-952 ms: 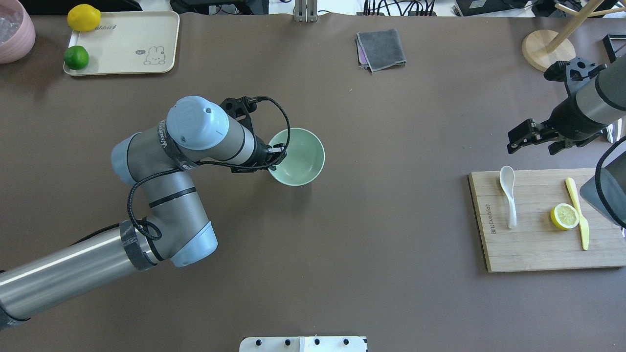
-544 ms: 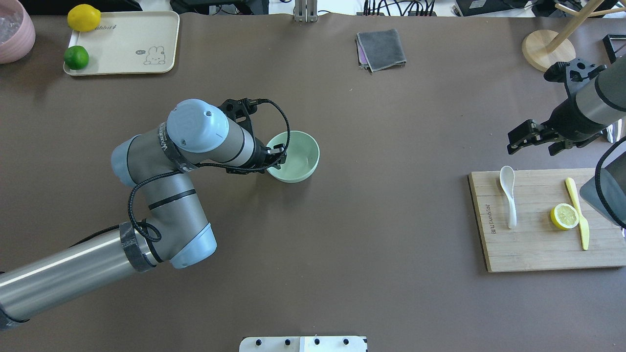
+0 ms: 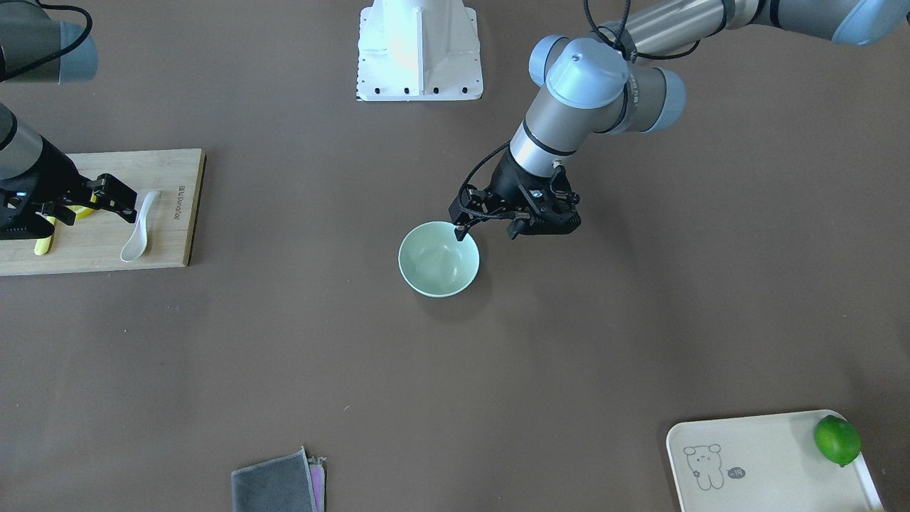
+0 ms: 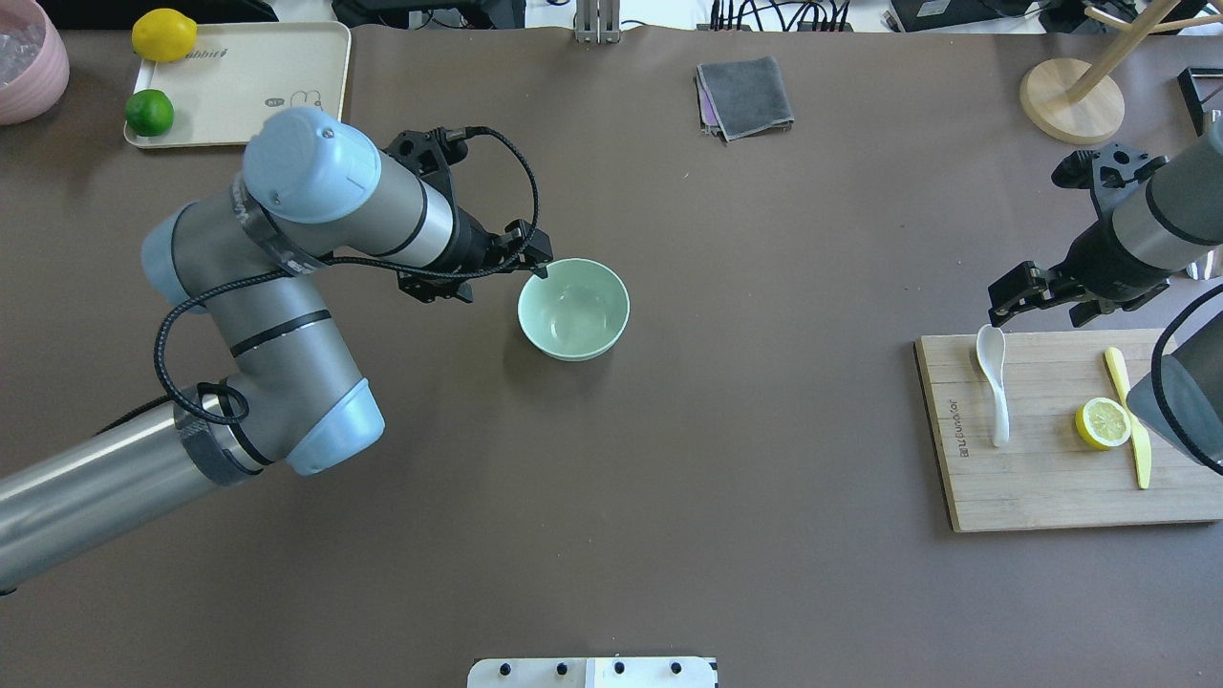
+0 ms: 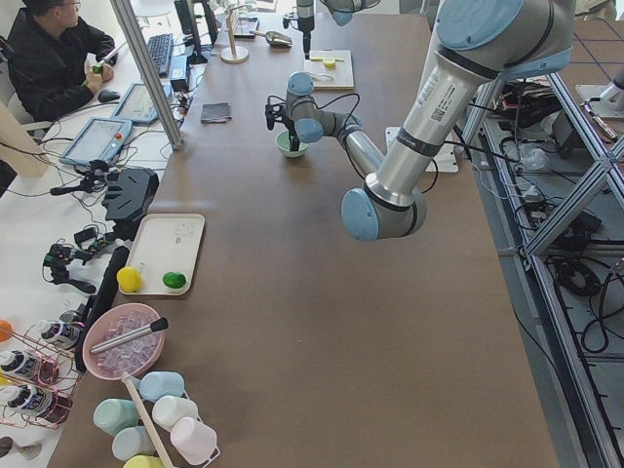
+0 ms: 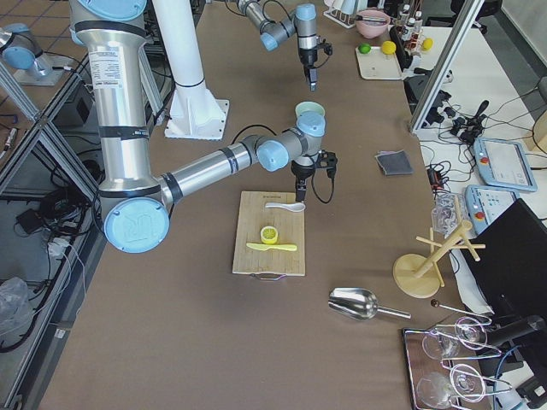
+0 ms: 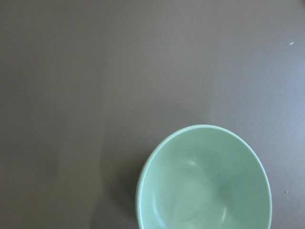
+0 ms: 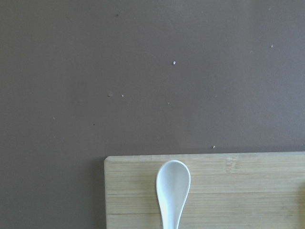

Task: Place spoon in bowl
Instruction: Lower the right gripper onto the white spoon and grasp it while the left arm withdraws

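The pale mint-green bowl [image 4: 573, 309] stands upright on the brown table near the middle, and also shows in the front view [image 3: 439, 259] and the left wrist view [image 7: 205, 181]. My left gripper [image 4: 506, 272] is open and empty, just off the bowl's far-left rim, with one fingertip [image 3: 461, 231] over the rim. The white spoon [image 4: 992, 382] lies on the bamboo cutting board [image 4: 1041, 487] at the right, scoop pointing away from me, and also shows in the right wrist view [image 8: 172, 191]. My right gripper [image 4: 1040, 304] is open and empty, hovering just beyond the board's far edge, near the scoop.
A lemon half [image 4: 1104, 422] and a yellow knife [image 4: 1132, 420] lie on the board right of the spoon. A grey cloth [image 4: 745, 96] lies at the far middle. A cream tray [image 4: 248, 86] with a lemon and a lime is far left, and a wooden stand [image 4: 1070, 96] far right.
My left gripper let go of the bowl's rim and moved up. My right gripper moved slightly nearer the board's far edge.
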Tool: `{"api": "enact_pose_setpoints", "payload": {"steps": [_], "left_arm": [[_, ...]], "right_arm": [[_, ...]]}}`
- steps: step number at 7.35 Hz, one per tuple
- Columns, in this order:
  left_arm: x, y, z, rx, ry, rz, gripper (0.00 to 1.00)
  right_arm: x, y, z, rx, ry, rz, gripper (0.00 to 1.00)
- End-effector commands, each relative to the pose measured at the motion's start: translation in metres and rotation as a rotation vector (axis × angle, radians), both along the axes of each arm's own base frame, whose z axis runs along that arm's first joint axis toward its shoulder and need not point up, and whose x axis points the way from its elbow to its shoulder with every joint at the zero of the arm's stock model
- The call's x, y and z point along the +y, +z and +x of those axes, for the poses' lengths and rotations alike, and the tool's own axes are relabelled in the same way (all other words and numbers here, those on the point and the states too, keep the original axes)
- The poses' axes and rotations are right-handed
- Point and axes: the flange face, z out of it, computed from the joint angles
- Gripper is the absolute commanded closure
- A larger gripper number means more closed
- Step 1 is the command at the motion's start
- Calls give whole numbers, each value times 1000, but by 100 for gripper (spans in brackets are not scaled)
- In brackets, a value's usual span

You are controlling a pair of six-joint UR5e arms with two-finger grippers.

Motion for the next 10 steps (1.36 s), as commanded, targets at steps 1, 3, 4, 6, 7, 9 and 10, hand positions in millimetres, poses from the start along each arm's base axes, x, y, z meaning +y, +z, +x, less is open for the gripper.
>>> {"api": "enact_pose_setpoints", "payload": {"steps": [1,3,4,6,7,9,10], "left_arm": [[-7,-7,-22,-22,21,15,2],[-12,-14,-32,-13,9,29,2],[-12,-13,-32,-14,9,28,2],[-11,-12,-33,-14,9,28,2],[-12,-11,-34,-16,7,28,2],[-12,-13,-35,-14,5,30,2],[-12,-11,-34,-16,5,28,2]], "right_arm": [[16,15,-14,22,-32,11,0],[30,33,-17,35,-49,14,0],[41,43,-18,23,-59,27,0],[57,47,-45,21,-40,18,0],[59,60,-51,23,-47,22,0],[55,90,-56,3,-48,41,0],[55,87,-56,-2,-48,47,1]]}}
